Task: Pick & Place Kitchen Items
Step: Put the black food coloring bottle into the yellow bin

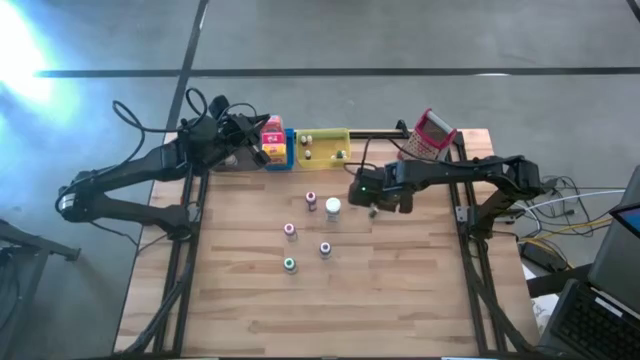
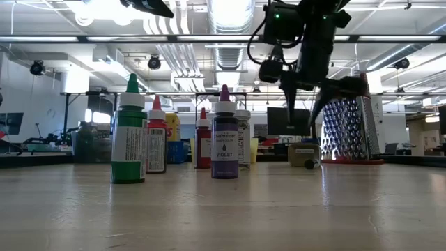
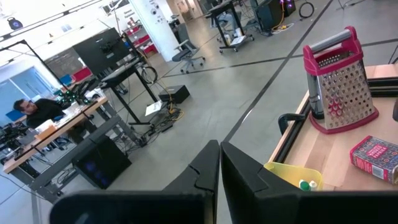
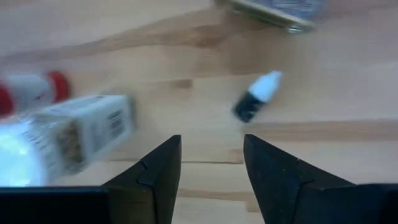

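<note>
My right gripper (image 4: 211,146) hangs open, fingers pointing down, above the table right of centre (image 1: 373,207). Just beyond its fingertips a tiny dark bottle with a white cap (image 4: 256,99) lies on its side on the wood, untouched. A white-capped jar (image 1: 333,207) and a pink-capped bottle (image 1: 311,200) stand left of the gripper. Nearer stand a violet bottle (image 2: 224,139), a green bottle (image 2: 129,136) and a red-capped one (image 2: 156,143). My left gripper (image 3: 219,168) is shut and empty, held level above the trays at the far left.
A yellow tray (image 1: 320,147) and a blue tray (image 1: 290,150) sit at the far edge, with a pink and yellow box (image 1: 272,138) in the blue one. The metal grater with a red handle (image 1: 433,135) stands at the far right. Bare wood fills the near half.
</note>
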